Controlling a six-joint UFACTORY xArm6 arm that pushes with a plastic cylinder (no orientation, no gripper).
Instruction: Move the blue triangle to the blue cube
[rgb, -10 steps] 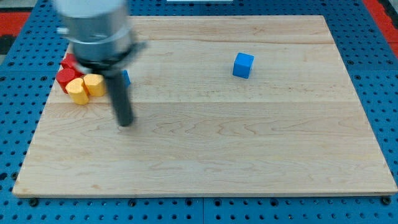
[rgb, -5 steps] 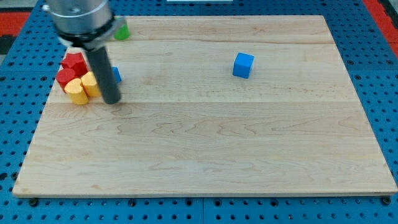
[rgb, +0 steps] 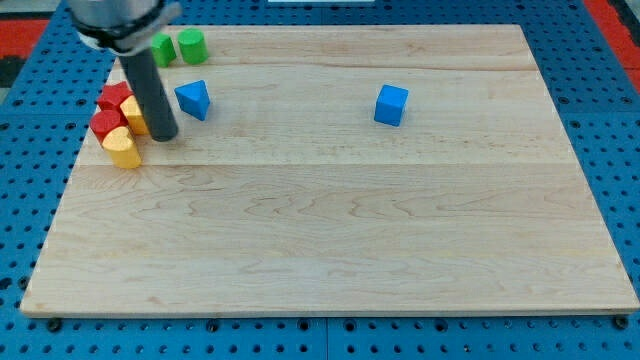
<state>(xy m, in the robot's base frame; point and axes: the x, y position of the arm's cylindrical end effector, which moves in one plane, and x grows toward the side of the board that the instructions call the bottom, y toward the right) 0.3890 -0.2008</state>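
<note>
The blue triangle (rgb: 193, 99) lies on the wooden board near the view's upper left. The blue cube (rgb: 391, 104) sits well to its right, right of the board's middle. My tip (rgb: 164, 136) rests on the board just left of and a little below the blue triangle, with a small gap to it. The rod rises up and to the left and covers part of a yellow block (rgb: 135, 114).
Two red blocks (rgb: 109, 110) and two yellow blocks (rgb: 124, 148) cluster at the board's left edge, right beside my tip. Two green blocks (rgb: 178, 46) sit at the top left. The board (rgb: 330, 230) is ringed by blue pegboard.
My tip has moved up and to the left, from below the blue triangle to its left side. The triangle and the green blocks, hidden before, now show.
</note>
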